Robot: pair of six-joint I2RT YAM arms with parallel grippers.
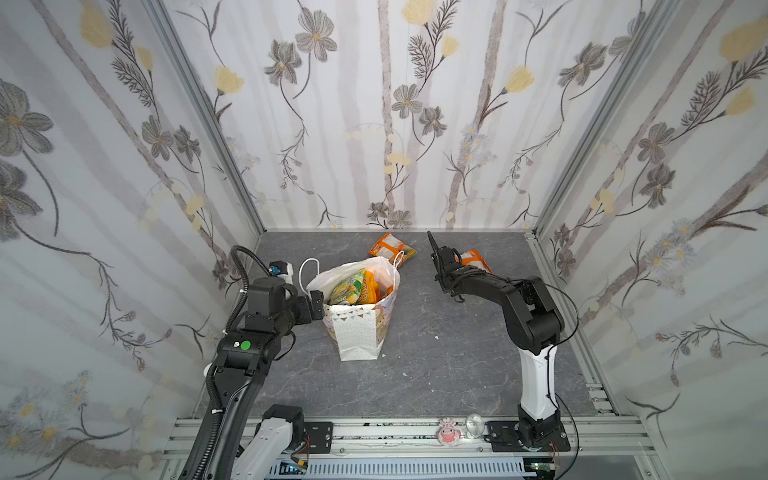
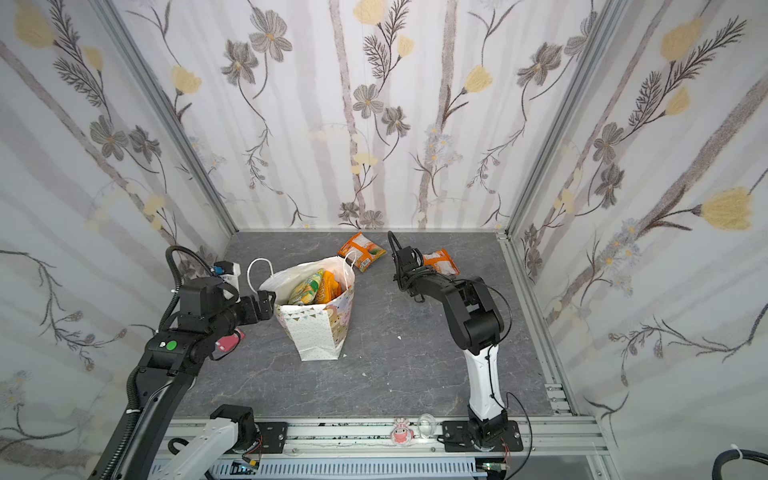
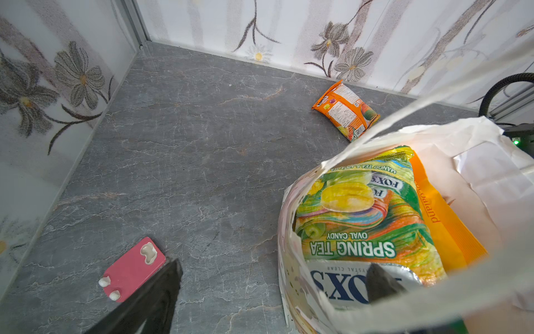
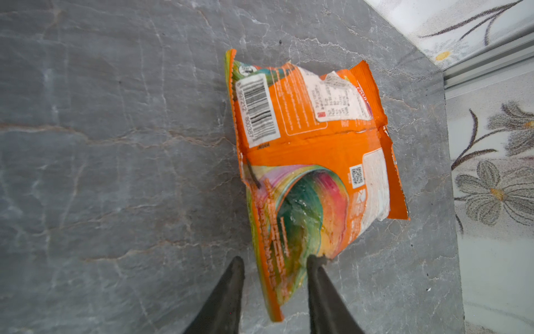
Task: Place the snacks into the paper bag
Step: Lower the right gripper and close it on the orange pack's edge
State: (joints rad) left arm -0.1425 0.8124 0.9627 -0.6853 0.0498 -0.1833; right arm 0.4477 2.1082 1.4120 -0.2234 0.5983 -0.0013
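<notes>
Since the half-closed right gripper [image 4: 276,258] straddles only an edge of the orange packet [image 4: 312,138], it may slip; the wide-open left gripper [image 3: 274,266] straddles the rim of the paper bag [image 1: 357,332].

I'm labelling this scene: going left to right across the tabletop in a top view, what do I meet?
Pink flat piece → left pincer → paper bag → orange packet behind the bag → right pincer → last orange packet.
</notes>
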